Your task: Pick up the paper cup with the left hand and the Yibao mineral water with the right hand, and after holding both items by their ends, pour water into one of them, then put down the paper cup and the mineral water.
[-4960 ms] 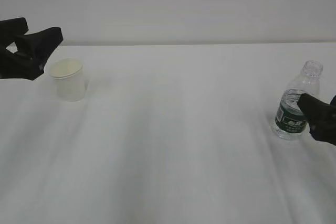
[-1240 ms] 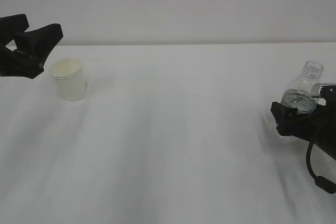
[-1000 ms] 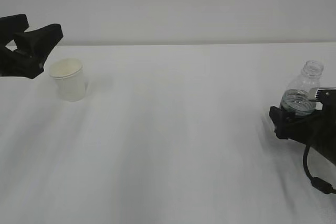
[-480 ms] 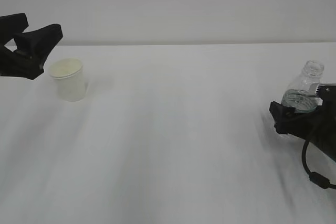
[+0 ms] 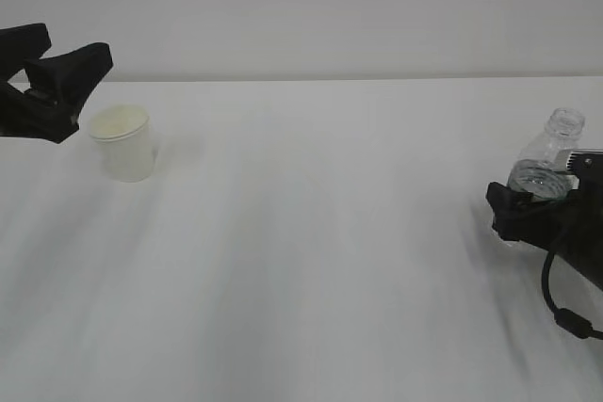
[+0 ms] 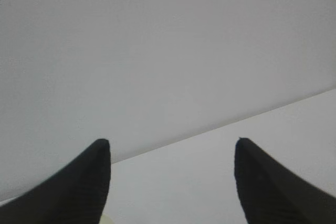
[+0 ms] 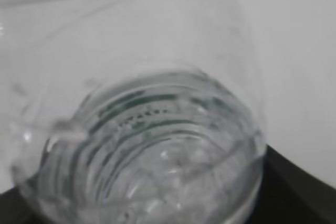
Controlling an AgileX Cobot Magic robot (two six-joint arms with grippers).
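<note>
Item: Yibao mineral water, right edge; thin, crushable, capless, so I'd grip mid-body. Right end effector around it, closure unclear. Left end effector apart.

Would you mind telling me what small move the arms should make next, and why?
Probably the right hand should finish closing on the Yibao mineral water: its jaws already sit around the bottle's lower body, which fills the right wrist view, though a firm grip is not evident. The left hand hangs open, above and left of the paper cup, not touching it.
</note>
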